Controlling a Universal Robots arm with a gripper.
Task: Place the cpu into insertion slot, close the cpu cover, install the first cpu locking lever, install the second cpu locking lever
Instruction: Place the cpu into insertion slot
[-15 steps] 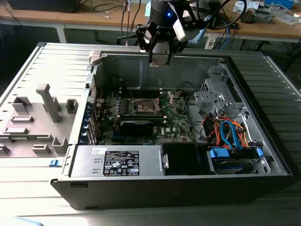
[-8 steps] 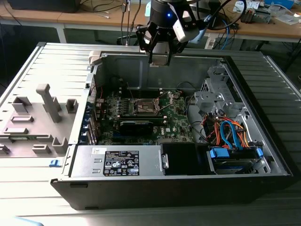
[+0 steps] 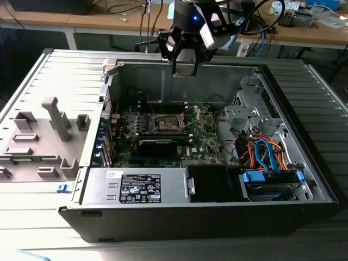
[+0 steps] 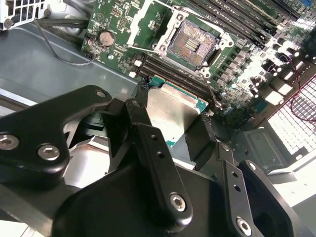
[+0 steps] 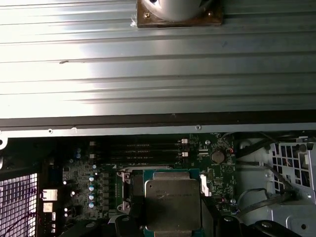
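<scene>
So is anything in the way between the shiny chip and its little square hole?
Nothing visible is. The fingers grip the flat silvery-grey square chip in open air, and the small silver-rimmed square socket on the green circuit board lies uncovered, dark centre showing.

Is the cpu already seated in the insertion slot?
No, the cpu sits gripped in the hand, and the insertion slot lies open with bare contacts.
</scene>
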